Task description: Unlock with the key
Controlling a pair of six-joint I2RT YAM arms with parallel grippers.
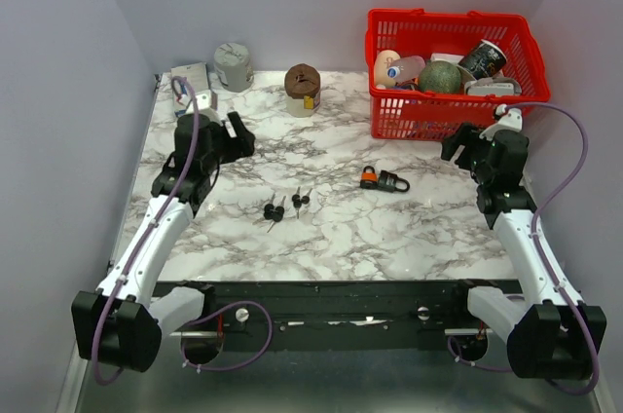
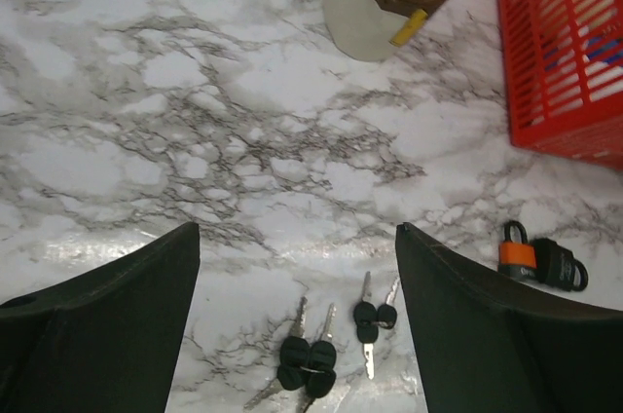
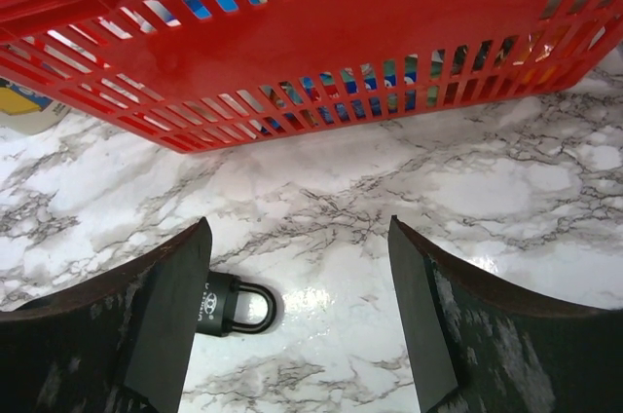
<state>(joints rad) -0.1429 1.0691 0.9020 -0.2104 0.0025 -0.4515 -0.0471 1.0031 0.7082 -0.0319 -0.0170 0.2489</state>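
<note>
Keys, top external view: one key bunch [image 1: 274, 210] and a second key bunch [image 1: 300, 200] lie near each other on the marble table [image 1: 341, 238]. An orange padlock [image 1: 370, 177] and a black padlock [image 1: 393, 181] lie touching, to their right. The left gripper [image 1: 232, 132] and right gripper [image 1: 459, 145] hold nothing. Assessment: opening step, nothing grasped. The next move calls for one arm to take a key and the other to steady a lock.

Left wrist view: left gripper [image 2: 297, 238] is spread wide with both bunches ahead. The lower bunch is cut off by the frame edge. Which key fits which lock cannot be determined.

Right wrist view: right gripper [image 3: 297, 228] is apart and empty. The black padlock's body is half hidden behind one finger [image 3: 146, 325], and no keyhole is visible. The red basket [image 3: 292, 72] stands just beyond.
</note>
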